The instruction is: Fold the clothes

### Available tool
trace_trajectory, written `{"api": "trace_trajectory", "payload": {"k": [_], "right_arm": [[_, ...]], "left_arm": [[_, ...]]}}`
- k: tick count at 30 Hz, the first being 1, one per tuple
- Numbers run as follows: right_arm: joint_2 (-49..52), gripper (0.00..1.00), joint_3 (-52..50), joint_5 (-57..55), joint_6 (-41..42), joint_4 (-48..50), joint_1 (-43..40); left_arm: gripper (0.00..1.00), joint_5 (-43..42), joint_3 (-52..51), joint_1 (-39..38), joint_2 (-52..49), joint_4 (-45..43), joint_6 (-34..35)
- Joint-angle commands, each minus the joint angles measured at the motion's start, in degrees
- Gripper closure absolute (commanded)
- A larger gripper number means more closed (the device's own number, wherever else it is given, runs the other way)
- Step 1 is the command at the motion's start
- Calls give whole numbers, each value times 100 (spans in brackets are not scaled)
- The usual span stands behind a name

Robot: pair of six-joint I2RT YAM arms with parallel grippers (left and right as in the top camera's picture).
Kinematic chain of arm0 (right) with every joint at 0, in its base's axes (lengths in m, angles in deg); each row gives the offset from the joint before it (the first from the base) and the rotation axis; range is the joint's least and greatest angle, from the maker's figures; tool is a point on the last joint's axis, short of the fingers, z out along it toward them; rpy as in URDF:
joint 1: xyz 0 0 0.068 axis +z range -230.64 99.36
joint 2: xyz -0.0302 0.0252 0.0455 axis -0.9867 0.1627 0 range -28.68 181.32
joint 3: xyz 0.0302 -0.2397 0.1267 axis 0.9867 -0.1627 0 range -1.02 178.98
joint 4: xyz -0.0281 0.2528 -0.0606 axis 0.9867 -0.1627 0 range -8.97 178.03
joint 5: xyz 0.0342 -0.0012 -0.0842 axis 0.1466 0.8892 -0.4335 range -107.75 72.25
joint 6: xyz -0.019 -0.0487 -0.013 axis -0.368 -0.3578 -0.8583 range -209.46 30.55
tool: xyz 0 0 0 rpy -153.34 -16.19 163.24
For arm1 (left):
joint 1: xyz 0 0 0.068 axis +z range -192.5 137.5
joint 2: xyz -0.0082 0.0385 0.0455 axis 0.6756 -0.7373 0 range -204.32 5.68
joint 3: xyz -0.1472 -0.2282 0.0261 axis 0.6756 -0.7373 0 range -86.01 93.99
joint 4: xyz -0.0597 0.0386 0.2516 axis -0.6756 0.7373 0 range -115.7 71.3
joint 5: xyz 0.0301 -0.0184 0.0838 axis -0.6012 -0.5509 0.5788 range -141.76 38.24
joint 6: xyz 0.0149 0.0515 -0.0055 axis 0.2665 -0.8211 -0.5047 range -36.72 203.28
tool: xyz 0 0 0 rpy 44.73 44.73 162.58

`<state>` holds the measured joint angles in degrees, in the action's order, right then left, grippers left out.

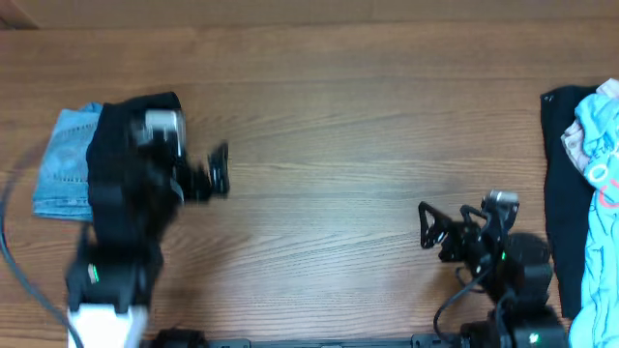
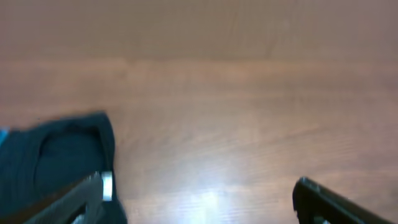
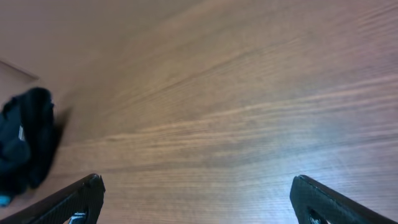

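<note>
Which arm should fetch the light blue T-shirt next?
Right. The light blue T-shirt lies on the right side, close to the right gripper, which is open and empty. The left gripper sits far across by the folded stack.

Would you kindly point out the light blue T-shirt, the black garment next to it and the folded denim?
light blue T-shirt [image 1: 600, 275]: overhead view, lower part of its body.
black garment [image 1: 556, 193]: overhead view, its left side.
folded denim [image 1: 60, 164]: overhead view, its uncovered left half.
</note>
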<state>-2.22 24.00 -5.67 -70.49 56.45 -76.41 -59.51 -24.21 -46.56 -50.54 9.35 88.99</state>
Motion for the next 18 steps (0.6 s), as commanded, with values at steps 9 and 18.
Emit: {"api": "trace_trajectory", "payload": {"k": [9, 18], "right_arm": [[4597, 0, 4138, 876, -564, -955, -83], [6896, 1, 7215, -457, -81, -2828, -2413]], "left_arm": [[0, -2382, 3766, -22, -2802, 1738, -723], [0, -1906, 3766, -22, -2811, 2216, -1049]]}}
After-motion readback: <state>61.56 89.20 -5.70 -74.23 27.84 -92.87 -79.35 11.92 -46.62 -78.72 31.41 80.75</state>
